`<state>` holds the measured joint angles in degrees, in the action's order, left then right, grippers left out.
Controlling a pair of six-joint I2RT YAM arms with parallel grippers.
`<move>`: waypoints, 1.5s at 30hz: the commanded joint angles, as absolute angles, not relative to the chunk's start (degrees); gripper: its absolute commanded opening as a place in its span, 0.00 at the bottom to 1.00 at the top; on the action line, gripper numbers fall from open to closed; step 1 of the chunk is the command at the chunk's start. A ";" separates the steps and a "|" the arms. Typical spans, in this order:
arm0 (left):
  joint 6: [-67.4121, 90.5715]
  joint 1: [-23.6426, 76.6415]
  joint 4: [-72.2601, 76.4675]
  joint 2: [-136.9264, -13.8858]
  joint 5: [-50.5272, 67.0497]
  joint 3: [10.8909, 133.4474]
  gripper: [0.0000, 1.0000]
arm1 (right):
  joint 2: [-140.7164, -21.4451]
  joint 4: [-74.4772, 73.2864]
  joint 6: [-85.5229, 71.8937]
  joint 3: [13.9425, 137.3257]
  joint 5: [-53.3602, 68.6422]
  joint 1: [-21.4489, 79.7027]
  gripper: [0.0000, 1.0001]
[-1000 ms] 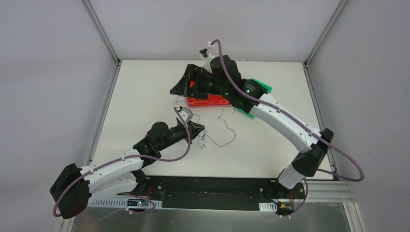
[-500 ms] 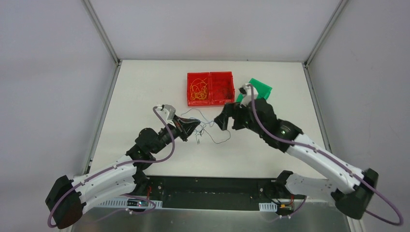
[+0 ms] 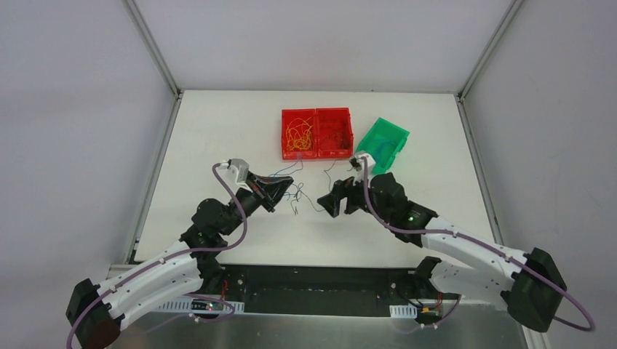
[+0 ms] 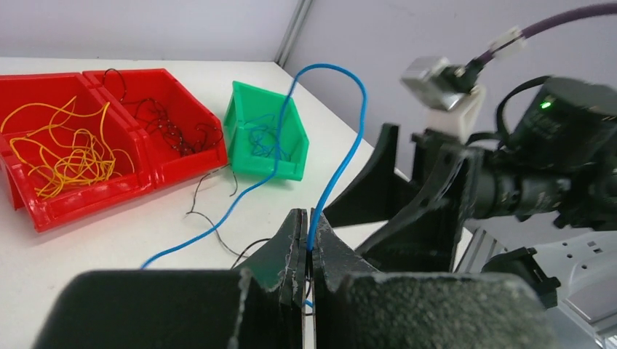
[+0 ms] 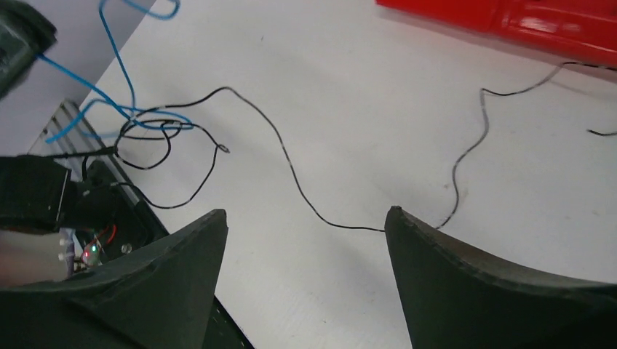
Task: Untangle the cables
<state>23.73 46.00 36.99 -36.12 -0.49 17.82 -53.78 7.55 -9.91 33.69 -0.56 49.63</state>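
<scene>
My left gripper (image 3: 289, 182) (image 4: 306, 218) is shut on a thin blue cable (image 4: 338, 167), which arcs up from the jaws and trails down to the table. A small tangle of blue and dark cables (image 3: 297, 200) (image 5: 149, 127) hangs below it. A dark cable (image 5: 291, 171) (image 3: 322, 205) runs across the table from the tangle toward my right gripper (image 3: 325, 202) (image 5: 305, 218). That gripper is open and empty, low over the table, with the dark cable passing by its right fingertip (image 5: 396, 218).
A red two-compartment bin (image 3: 317, 116) (image 4: 156, 171) at the back holds yellow-orange wires on the left and dark wires on the right. A green bin (image 3: 396, 132) (image 4: 240, 116) with blue wire stands to its right. The arm bases line the near edge.
My right arm has swung from over the red bin down to the table centre, open. My left gripper has lifted and drawn back left with the blue cable.
</scene>
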 commanded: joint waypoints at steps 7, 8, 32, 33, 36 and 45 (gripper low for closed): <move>25.72 45.41 39.33 -36.60 8.70 18.78 0.00 | -62.99 26.82 1.15 32.64 10.36 55.47 0.82; 25.86 45.37 39.41 -37.11 10.22 19.21 0.00 | -62.75 27.40 1.36 32.28 10.52 55.66 0.82; 26.65 45.49 44.00 -32.88 22.18 18.71 0.00 | -64.68 24.52 3.79 33.57 15.75 57.66 0.82; 26.59 45.47 43.84 -32.40 22.03 18.65 0.00 | -64.87 24.22 3.81 33.73 15.66 57.73 0.84; 26.37 45.45 42.98 -30.53 21.07 18.32 0.00 | -64.81 23.98 4.01 33.51 14.19 57.72 0.85; 26.86 45.60 43.74 -29.27 20.25 17.90 0.00 | -68.77 24.01 3.56 35.14 13.66 57.79 0.73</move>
